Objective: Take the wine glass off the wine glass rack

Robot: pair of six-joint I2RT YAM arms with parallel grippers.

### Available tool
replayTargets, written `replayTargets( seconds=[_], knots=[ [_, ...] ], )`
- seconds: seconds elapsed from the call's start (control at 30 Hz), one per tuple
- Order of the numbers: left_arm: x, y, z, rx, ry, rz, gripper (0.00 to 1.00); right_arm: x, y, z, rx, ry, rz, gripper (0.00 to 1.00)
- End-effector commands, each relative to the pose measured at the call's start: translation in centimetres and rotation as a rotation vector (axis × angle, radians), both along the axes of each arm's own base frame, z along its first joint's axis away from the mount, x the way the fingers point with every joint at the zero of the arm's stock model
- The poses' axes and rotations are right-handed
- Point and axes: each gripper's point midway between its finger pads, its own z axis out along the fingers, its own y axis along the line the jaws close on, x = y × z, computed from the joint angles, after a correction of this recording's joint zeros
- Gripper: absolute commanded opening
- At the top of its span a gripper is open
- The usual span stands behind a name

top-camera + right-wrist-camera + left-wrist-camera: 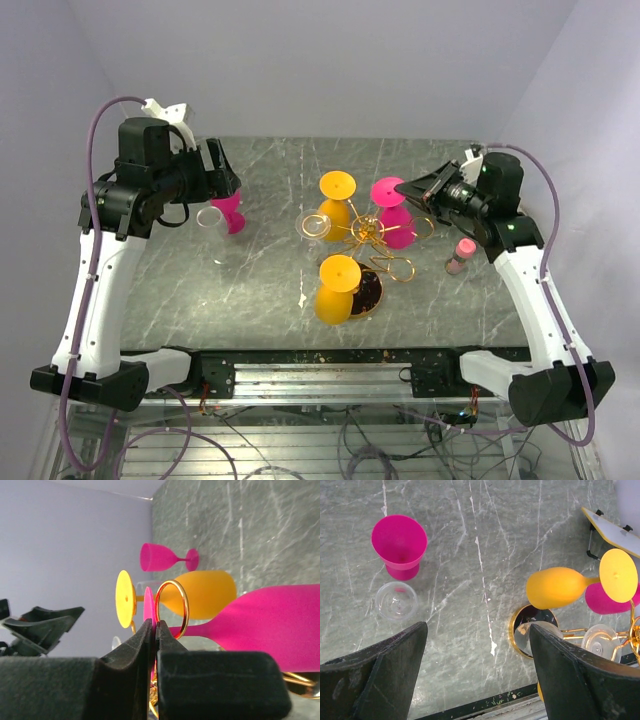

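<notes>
The gold wire wine glass rack point(367, 236) stands mid-table on its round dark base point(372, 292). Hanging on it are a pink wine glass point(393, 212), two orange glasses point(335, 205) point(336, 290) and a clear one point(313, 226). My right gripper point(405, 187) is shut on the edge of the pink glass's foot point(148, 607), beside a gold loop point(171, 607); its bowl point(270, 625) fills the right of that view. My left gripper point(226, 186) is open and empty above the table's left point(477, 672).
An upright pink glass point(399, 542) and a clear glass point(396, 600) stand on the table at the left, below the left gripper. A small pink-topped clear bottle point(460, 255) stands right of the rack. The table's near edge point(485, 705) shows below the left fingers.
</notes>
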Motion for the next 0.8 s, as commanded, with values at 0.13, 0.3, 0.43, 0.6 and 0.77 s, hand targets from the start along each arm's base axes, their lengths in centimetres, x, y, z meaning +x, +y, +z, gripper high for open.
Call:
replayTargets(
  seconds=[0.13, 0.3, 0.43, 0.6, 0.77],
  knots=[
    [-0.5, 0.2, 1.6, -0.002, -0.058, -0.009, 0.94, -1.9, 1.4, 2.4, 0.195, 0.043, 0.048, 0.00],
    [-0.5, -0.1, 1.8, -0.014, -0.068, -0.022, 0.95, -2.2, -0.2, 3.0, 0.154, 0.021, -0.063, 0.00],
    [-0.6, -0.4, 2.1, -0.029, -0.076, -0.035, 0.95, -1.8, -2.5, 2.1, 0.100, 0.059, -0.227, 0.00],
    [-1.0, -0.7, 3.5, -0.039, -0.124, -0.068, 0.95, -1.1, -5.5, 3.5, 0.000, -0.039, -0.380, 0.00],
    [-2.4, -3.5, 6.7, -0.152, -0.242, -0.224, 0.97, -1.2, -8.4, 8.1, -0.148, -0.317, -0.471, 0.00]
  ],
)
